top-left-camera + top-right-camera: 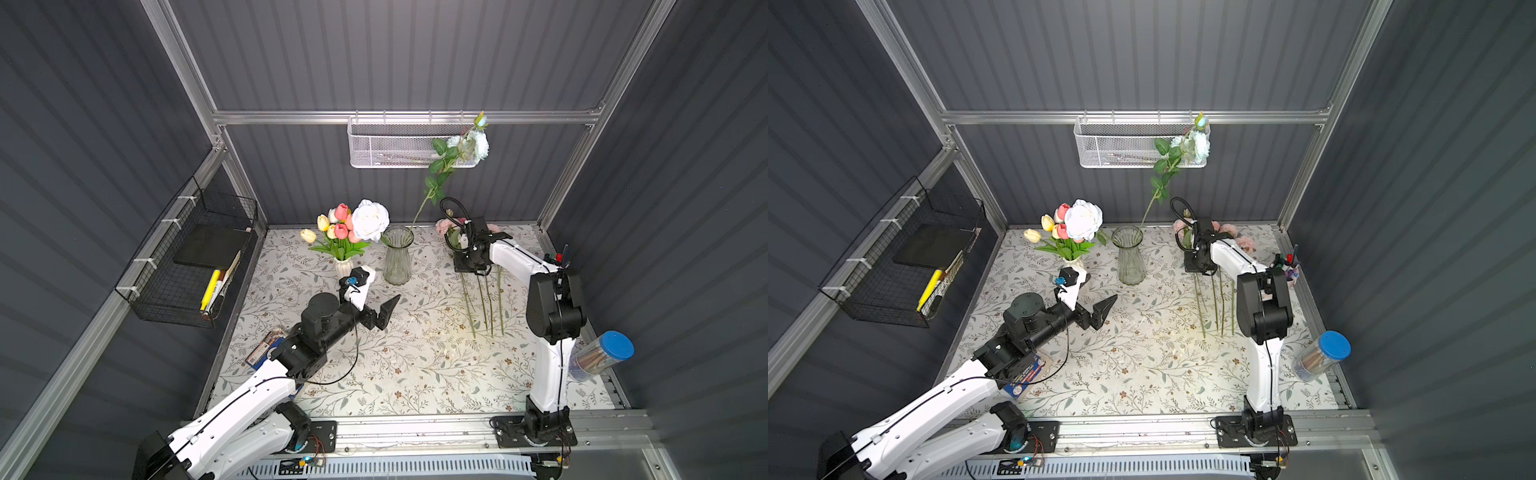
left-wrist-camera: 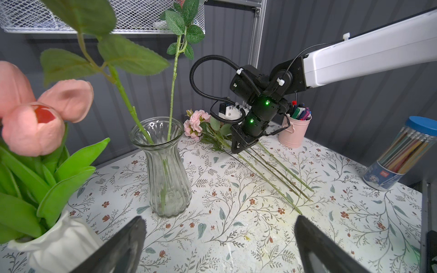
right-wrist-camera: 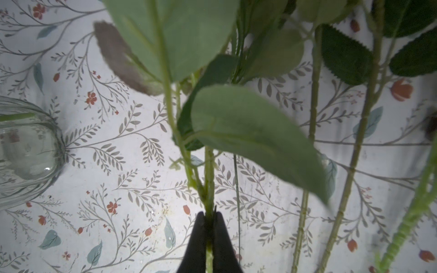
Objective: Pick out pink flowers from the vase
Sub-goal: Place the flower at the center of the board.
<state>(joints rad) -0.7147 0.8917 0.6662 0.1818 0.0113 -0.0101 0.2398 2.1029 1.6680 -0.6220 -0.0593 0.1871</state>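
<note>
The pale pink, ruffled fabric flowers [image 2: 196, 121] lie at the far right of the table, blooms toward the back wall, thin green plastic stems running nearward. In a top view, 4 stems [image 1: 484, 303] lie side by side. The right gripper [image 3: 209, 216] is clenched on 1 knobbly green stem [image 3: 209, 179]. Only the right wrist view shows that pinch; whether the stem is lifted I cannot tell.

Left of them stands a clear, ribbed glass vase [image 2: 164, 170] with a flared lip. It holds 2 leafy stems, 1 bearing a white rose [image 1: 370, 219], 1 a pale blue rose [image 1: 478, 143].

Further left, smooth salmon-pink tulips [image 1: 341, 212] stand with yellow and cream ones in a crumpled-looking white ceramic vase [image 1: 344, 266]. The left wrist view shows 3 pink ones.

The left gripper [image 2: 220, 219] hangs released, its 2 dark fingers spread wide and holding nothing, above the floral-print tablecloth [image 1: 415, 365] nearer than both vases.

Only the left wrist view shows the pink metal bucket [image 2: 294, 132] of markers clearly, far right.
</note>
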